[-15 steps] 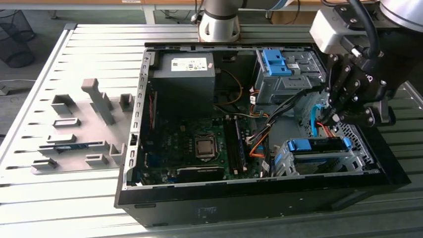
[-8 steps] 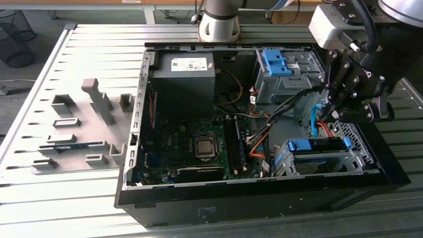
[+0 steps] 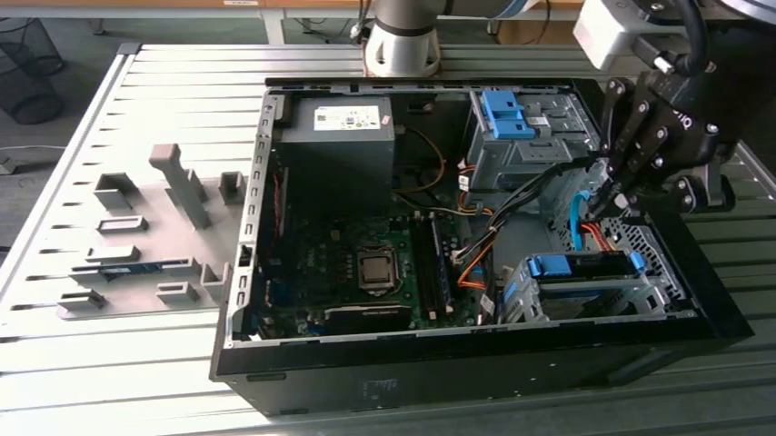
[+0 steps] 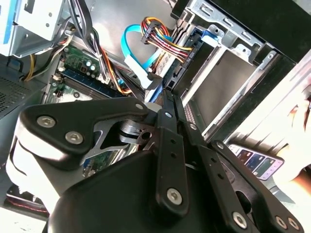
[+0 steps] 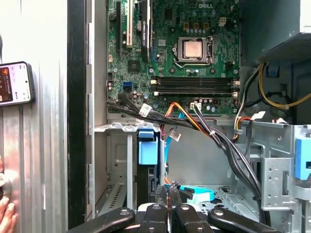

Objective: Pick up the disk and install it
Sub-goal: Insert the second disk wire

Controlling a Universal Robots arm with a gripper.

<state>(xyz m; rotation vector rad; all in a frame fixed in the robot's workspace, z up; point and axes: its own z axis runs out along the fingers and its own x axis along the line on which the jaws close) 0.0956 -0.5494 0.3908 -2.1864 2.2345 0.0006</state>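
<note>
Gripper hangs over the case, toward the exterior view's right. In both wrist views the fingers are brought together at the tips. The tips sit at a light-blue data cable and beside a bundle of coloured wires. Whether the tips touch or hold the cable cannot be told.

The disk sits in the drive cage at the near corner of the case, on the exterior view's right. It lies below the gripper and nearer than it. Its blue bracket faces up, with silver metal showing under it. In the first wrist view the bracket appears as a blue tab in the cage slot, apart from the fingertips.

A second cage at the far side of the case, also on the exterior view's right, carries a bare blue bracket. The motherboard covers the middle of the case floor. The grey power supply stands at the far end of the case, left of the second cage.

The case rests on a slatted metal table. Grey fixture blocks stand on the table to the exterior view's left of the case. The arm's base rises at the far edge.

In the first wrist view a phone is held up outside the case wall, with part of a hand near it.
</note>
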